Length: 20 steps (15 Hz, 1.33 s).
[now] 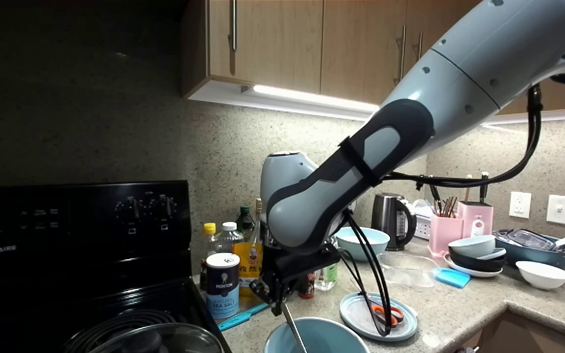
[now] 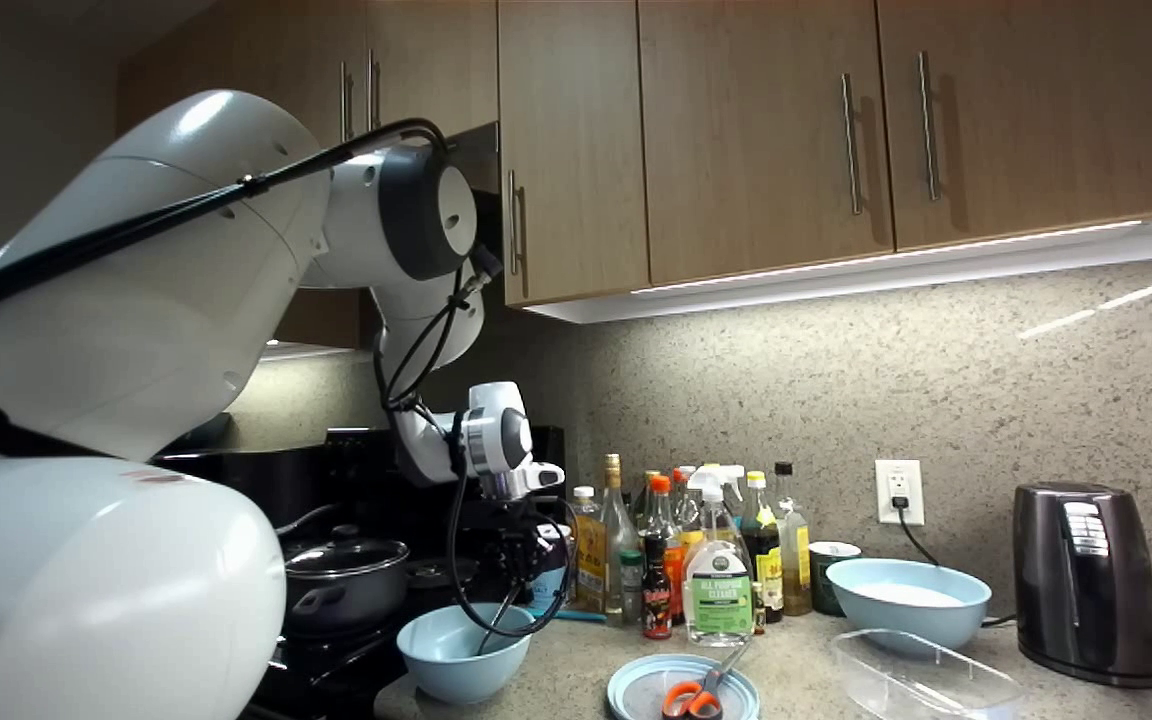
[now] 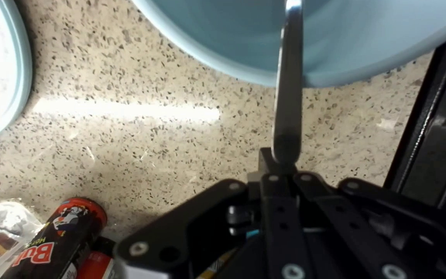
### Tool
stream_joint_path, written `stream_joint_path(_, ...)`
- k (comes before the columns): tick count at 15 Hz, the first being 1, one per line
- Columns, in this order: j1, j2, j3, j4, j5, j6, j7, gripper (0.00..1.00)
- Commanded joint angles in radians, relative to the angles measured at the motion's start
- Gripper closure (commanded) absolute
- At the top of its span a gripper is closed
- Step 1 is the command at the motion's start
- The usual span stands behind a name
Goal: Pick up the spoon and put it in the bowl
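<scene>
My gripper (image 3: 281, 164) is shut on the end of the spoon's metal handle (image 3: 289, 81). The spoon slants down from the gripper over the rim of the light blue bowl (image 3: 223, 54). In an exterior view the spoon (image 2: 499, 620) reaches down inside the bowl (image 2: 456, 665), with the gripper (image 2: 514, 578) above the bowl's back right rim. The gripper (image 1: 277, 308), spoon (image 1: 293, 326) and bowl (image 1: 336, 338) also show in the other exterior picture, where the bowl is cut by the bottom edge. The spoon's head is hidden or out of frame.
A black stove (image 1: 81, 274) borders the counter. A salt can (image 1: 222, 287), a blue knife (image 1: 243, 317) and several bottles (image 2: 656, 590) stand or lie behind the bowl. A blue lid (image 2: 626, 690) with orange scissors (image 2: 701, 695) lies beside it. A pot (image 2: 346, 580) sits on the stove.
</scene>
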<state>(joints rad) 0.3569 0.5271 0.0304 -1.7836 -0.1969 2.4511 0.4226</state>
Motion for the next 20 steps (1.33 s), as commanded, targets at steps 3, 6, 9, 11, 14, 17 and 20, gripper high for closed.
stream_joint_path(3,0.001,0.002,-0.005,0.014,0.001,-0.002,0.000,0.91)
stream_joint_path(6,0.001,0.004,-0.006,0.019,0.001,-0.002,0.000,0.73)
stream_joint_path(9,0.001,0.005,-0.006,0.019,0.001,-0.002,0.000,0.72)
stream_joint_path(11,0.001,0.005,-0.006,0.020,0.001,-0.002,0.000,0.72)
stream_joint_path(14,-0.003,-0.008,0.008,-0.011,0.019,-0.044,-0.010,0.40)
stream_joint_path(17,-0.005,-0.011,0.017,-0.041,0.027,-0.039,-0.001,0.22)
stream_joint_path(20,0.002,0.008,0.007,-0.019,0.007,-0.038,0.000,0.28)
